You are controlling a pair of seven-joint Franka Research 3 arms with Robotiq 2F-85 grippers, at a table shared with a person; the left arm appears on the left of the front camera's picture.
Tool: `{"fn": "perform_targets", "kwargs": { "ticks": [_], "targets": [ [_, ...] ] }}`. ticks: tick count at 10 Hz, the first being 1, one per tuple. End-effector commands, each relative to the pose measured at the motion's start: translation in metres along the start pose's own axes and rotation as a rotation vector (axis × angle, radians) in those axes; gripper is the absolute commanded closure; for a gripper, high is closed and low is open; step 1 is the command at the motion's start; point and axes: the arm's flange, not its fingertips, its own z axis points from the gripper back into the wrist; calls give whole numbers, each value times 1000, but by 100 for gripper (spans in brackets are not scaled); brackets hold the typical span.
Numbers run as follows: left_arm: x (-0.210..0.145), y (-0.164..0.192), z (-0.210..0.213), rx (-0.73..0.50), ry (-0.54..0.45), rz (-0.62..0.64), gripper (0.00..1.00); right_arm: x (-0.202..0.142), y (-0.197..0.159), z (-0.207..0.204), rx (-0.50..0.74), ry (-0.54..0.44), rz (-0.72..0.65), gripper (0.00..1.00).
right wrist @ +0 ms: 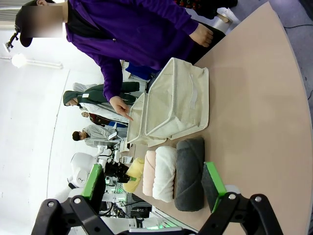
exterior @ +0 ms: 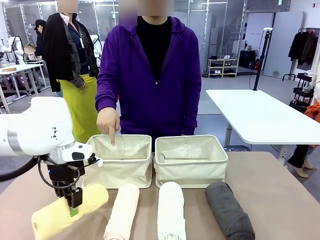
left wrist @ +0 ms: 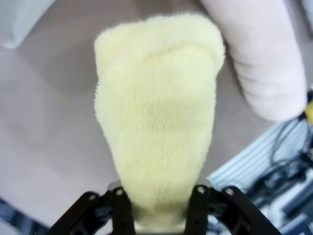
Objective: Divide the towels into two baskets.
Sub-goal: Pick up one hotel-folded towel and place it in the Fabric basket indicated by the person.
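– Brown bench [exterior: 280,190] runs across the front view, with an open workroom and a white table [exterior: 260,115] behind it on the right. What sits on it?

– Two cream canvas baskets stand side by side at the far middle. The left basket [exterior: 125,165] and the right basket [exterior: 190,167] are just beside each other, sides upright.

– And the towels?

– All four are in a row on the near side of the baskets. From the left: yellow towel [exterior: 67,212], cream towel [exterior: 122,212], white towel [exterior: 171,212], grey towel [exterior: 229,210]. The three on the right run near to far, close together. The yellow one hangs slanted, its far end turned toward the left basket.

– What is the left arm doing?

– The left gripper [exterior: 74,205] holds the middle of the yellow towel. The left wrist view shows its fingers [left wrist: 123,215] closed against both sides of the roll, pinching the terry cloth between them. The roll is off the bench.

– The right one?

– The right gripper [right wrist: 154,180] appears in its own wrist view with the green pads spread wide and nothing between them. It hangs well apart from the towels, on the grey towel's side of the row.

– And the person?

– A person in a purple top stands at the far side. One hand [exterior: 108,122] points an index finger down at the far rim of the left basket.
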Motion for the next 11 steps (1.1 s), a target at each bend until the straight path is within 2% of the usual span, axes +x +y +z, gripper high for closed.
{"fn": "perform_targets", "kwargs": {
  "ticks": [1,2,3,4,5,6,7,8,10,11],
  "targets": [
    [-10,-37,49,201,-101,-311,59,0,3,0,14,-9,12,0],
    [-11,-46,74,388,-148,-485,59,0,3,0,14,-9,12,0],
    [-2,-51,98,492,-213,-559,59,0,3,0,14,-9,12,0],
    [11,-47,119,537,-294,-649,59,0,3,0,14,-9,12,0],
    [26,-38,133,562,-343,-622,59,0,3,0,14,-9,12,0],
    [42,-27,144,558,-341,-640,59,0,3,0,14,-9,12,0],
    [57,-22,153,516,-422,-640,59,0,3,0,14,-9,12,0],
    [22,-51,155,589,-275,-608,59,0,3,0,14,-9,12,0],
    [22,-51,155,589,-275,-608,59,0,3,0,14,-9,12,0],
    [42,-34,153,577,-325,-614,59,0,3,0,14,-9,12,0]
  ]
}}
